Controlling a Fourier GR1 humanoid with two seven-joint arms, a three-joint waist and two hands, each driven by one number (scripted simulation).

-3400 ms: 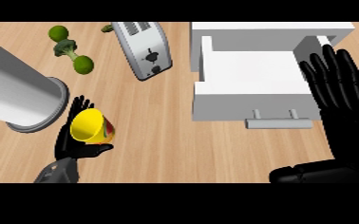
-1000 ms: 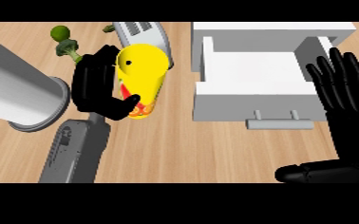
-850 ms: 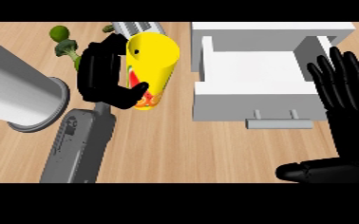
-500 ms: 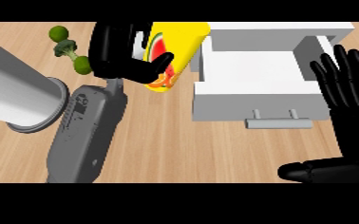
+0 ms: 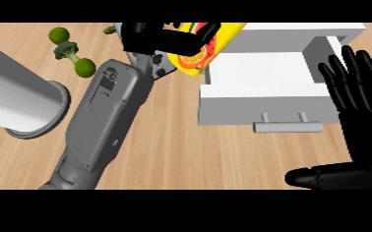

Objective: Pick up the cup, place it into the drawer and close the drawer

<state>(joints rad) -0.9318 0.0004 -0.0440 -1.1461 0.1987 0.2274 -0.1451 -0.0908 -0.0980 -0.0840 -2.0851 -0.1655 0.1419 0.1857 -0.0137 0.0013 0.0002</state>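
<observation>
Currently: transport step, cup in hand, not yet in the drawer.

- Cup (image 5: pixel 196 58): yellow with an orange-red pattern, off the surface (image 5: pixel 189 157), carried tilted near the top of the head view. It sits at the drawer's far left corner; its yellow end overlaps the left wall's line, but the body looks to be mostly outside the cavity. Part of it is hidden by the hand, so the exact overlap cannot be read.
- Left hand (image 5: pixel 163 37): fingers curled round the cup, grasping it from the left side. Left forearm (image 5: pixel 102 118) runs diagonally up from the lower left edge and covers most of a grey toaster (image 5: pixel 161 70).
- Right hand (image 5: pixel 355 113): at the right edge, just beside the drawer's right side, fingers straight and spread, holding nothing. Resting.
- Drawer (image 5: pixel 247 110): white, pulled out, interior bare as far as visible. Drawer handle (image 5: pixel 287 126) faces the robot, untouched.
- Other items: broccoli (image 5: pixel 69 51) at upper left, large grey cylinder (image 5: pixel 25 103) at the left edge, both well apart from the drawer.

Progress, judged from this layout: pick-up done, carry nearly done. Left to do: bring the cup fully over the open cavity, lower it, release, withdraw the hand, then push the front shut. Roughly halfway.

Watch point: the tilted cup is close to the left wall and may catch on it during lowering.
</observation>
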